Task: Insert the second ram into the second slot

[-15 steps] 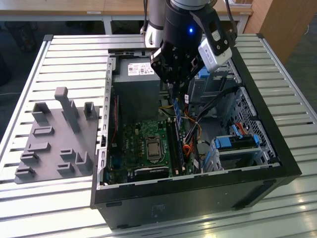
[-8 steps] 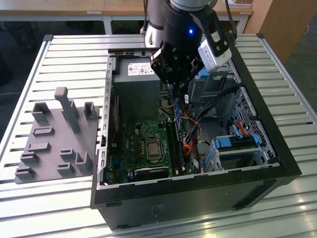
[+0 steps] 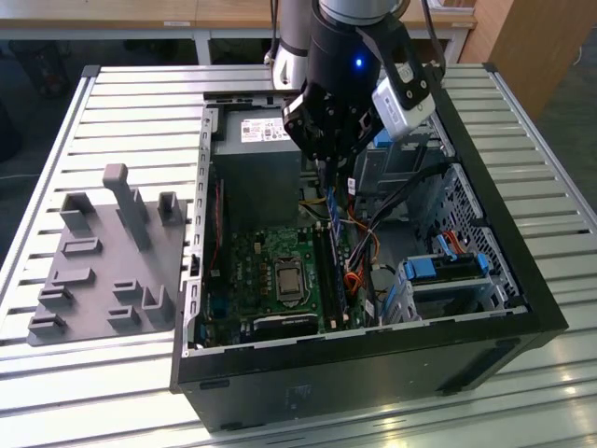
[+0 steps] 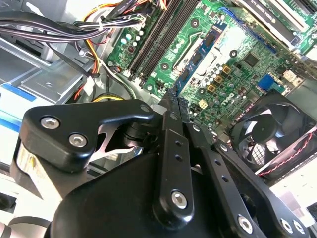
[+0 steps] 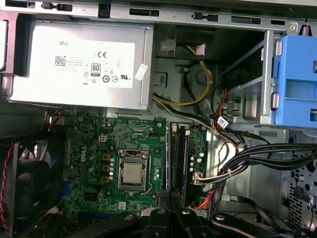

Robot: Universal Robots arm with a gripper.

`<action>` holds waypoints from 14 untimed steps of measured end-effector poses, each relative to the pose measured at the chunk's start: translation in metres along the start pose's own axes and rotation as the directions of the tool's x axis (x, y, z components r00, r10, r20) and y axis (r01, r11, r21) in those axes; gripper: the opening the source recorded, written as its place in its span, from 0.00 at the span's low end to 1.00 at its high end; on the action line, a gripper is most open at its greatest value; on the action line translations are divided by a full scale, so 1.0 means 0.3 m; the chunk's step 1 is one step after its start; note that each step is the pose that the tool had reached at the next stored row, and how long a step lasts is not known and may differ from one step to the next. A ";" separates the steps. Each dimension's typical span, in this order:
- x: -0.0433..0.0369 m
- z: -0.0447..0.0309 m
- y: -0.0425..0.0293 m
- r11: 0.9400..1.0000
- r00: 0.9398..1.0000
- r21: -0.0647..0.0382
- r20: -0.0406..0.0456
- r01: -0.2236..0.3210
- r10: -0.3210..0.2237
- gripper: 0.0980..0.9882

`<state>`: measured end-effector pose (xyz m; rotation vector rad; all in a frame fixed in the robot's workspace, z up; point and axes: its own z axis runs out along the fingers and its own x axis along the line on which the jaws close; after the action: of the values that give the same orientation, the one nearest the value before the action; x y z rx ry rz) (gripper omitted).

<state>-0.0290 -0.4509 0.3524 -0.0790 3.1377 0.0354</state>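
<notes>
High oblique exterior view; both wrist views close over motherboard (image 5: pixel 89 144)

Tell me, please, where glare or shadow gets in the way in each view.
Exterior view: light glares off the slatted table, and the case interior is shaded. Second wrist view: the dark gripper, shut on the second ram, blocks the foreground; white patches burn out beside the fan. First wrist view: that fan sits in shadow.

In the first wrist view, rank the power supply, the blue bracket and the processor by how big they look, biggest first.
Largest: power supply, by far.
Next: blue bracket, partly cut off by the picture's edge.
Smallest: processor.
</notes>
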 end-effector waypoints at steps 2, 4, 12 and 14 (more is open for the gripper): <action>0.000 0.003 0.000 1.000 1.000 0.000 0.000 -0.001 0.001 0.02; 0.000 0.006 0.000 1.000 1.000 0.000 0.000 -0.002 0.002 0.02; 0.000 0.016 0.000 1.000 1.000 0.000 0.000 -0.002 0.002 0.02; 0.000 0.018 0.000 1.000 1.000 0.000 0.000 -0.002 0.002 0.02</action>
<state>-0.0290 -0.4509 0.3471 -0.0763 3.1378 0.0352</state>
